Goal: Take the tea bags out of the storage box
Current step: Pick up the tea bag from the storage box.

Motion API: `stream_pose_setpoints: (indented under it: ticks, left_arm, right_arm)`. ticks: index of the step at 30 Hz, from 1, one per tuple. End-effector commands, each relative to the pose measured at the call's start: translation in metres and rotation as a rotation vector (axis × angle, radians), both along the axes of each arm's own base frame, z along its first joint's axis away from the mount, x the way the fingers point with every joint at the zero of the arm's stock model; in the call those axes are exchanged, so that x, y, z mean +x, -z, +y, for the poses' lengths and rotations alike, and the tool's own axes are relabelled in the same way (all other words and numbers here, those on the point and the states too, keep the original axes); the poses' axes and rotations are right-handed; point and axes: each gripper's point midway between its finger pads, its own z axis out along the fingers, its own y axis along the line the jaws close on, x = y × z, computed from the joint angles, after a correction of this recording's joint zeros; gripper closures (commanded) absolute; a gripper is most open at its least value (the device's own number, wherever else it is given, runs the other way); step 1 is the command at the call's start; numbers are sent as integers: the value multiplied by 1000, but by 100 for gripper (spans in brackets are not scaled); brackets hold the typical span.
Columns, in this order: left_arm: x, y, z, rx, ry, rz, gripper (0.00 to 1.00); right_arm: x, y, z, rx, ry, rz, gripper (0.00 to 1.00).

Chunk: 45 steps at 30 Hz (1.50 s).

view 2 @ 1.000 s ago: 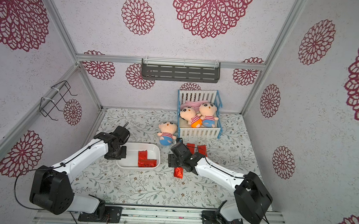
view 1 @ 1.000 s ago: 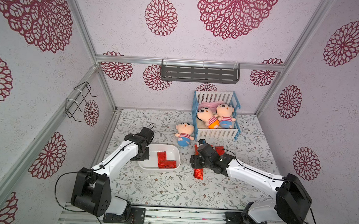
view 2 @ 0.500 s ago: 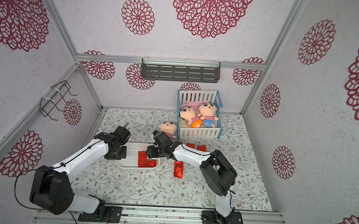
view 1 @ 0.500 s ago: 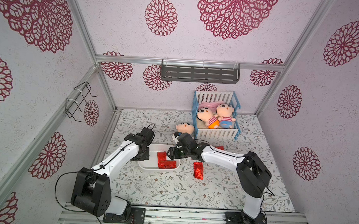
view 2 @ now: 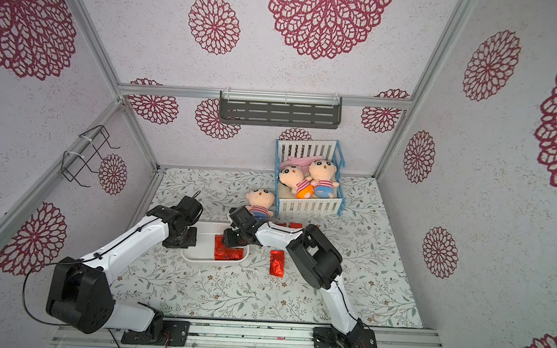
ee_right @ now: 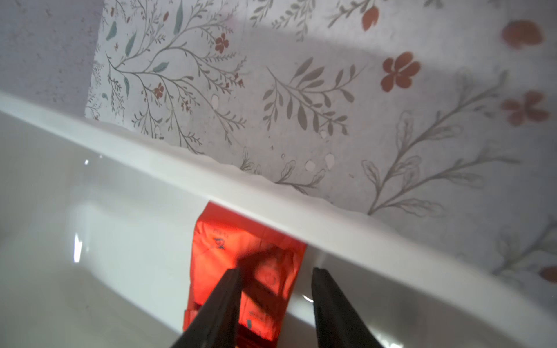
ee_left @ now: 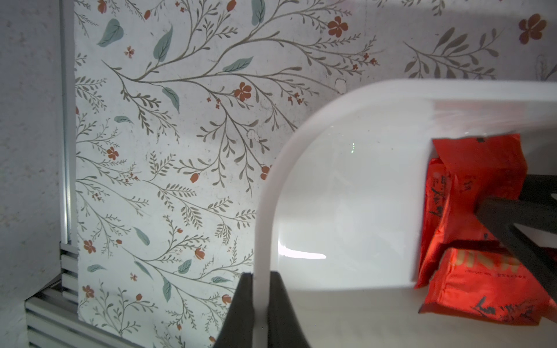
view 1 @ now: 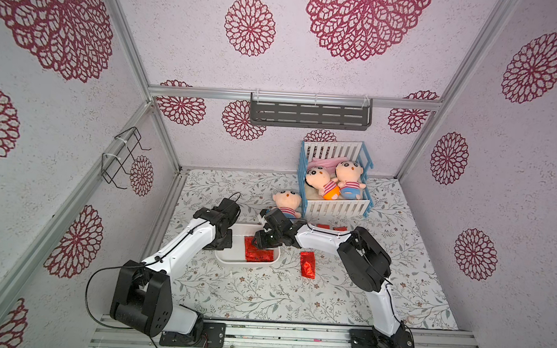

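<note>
The white storage box [view 1: 230, 261] [view 2: 197, 259] lies on the floral table left of centre. My left gripper [ee_left: 260, 277] [view 1: 224, 240] is shut on the rim of its left end [ee_left: 265, 192]. Red foil tea bags [view 1: 258, 254] [view 2: 229, 253] [ee_left: 482, 168] are piled at the box's right end. My right gripper [ee_right: 275, 269] [view 1: 262, 241] reaches down into the box, open, its jaws straddling one tea bag [ee_right: 217, 247] beside the box wall [ee_right: 301, 220]. Another tea bag [view 1: 307, 264] [view 2: 276, 263] lies on the table right of the box.
A blue-and-white toy crib [view 1: 334, 207] holding two dolls stands at the back right. A third doll [view 1: 287, 203] lies just behind my right wrist. Two more red sachets [view 1: 323, 226] lie in front of the crib. A grey shelf [view 1: 309, 114] hangs on the back wall.
My right arm has swung left from above the sachet on the table into the box, and its jaws have narrowed. The left gripper has kept its hold on the rim.
</note>
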Motion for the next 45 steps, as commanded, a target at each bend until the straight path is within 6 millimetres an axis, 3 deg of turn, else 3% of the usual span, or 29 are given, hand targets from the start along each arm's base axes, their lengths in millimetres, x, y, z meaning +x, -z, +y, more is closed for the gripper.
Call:
stream_pose_setpoints:
  ticks: [1, 18, 21, 25, 31, 39, 42, 45]
  left_arm:
    - [0, -4, 0, 26, 11, -2, 100]
    - [0, -4, 0, 33, 13, 2, 100]
    - [0, -4, 0, 34, 14, 3, 100]
    - [0, -4, 1, 37, 12, 1, 100]
    - [0, -4, 1, 38, 13, 4, 100]
    - [0, -4, 0, 39, 14, 3, 100]
    - [0, -4, 0, 40, 15, 2, 100]
    - [0, -4, -1, 41, 17, 1, 100]
  right_arm:
    - [2, -13, 12, 68, -20, 3, 59]
    - [2, -40, 22, 160, -37, -30, 95]
    - [3, -55, 22, 183, -34, -54, 100]
    - [6, -84, 18, 218, -19, -99, 100]
    - [16, -126, 0, 265, 26, -160, 100]
    - [21, -151, -34, 290, 79, -194, 100]
    - [21, -161, -56, 309, 110, -202, 100]
    - [20, -166, -92, 304, 150, -216, 100]
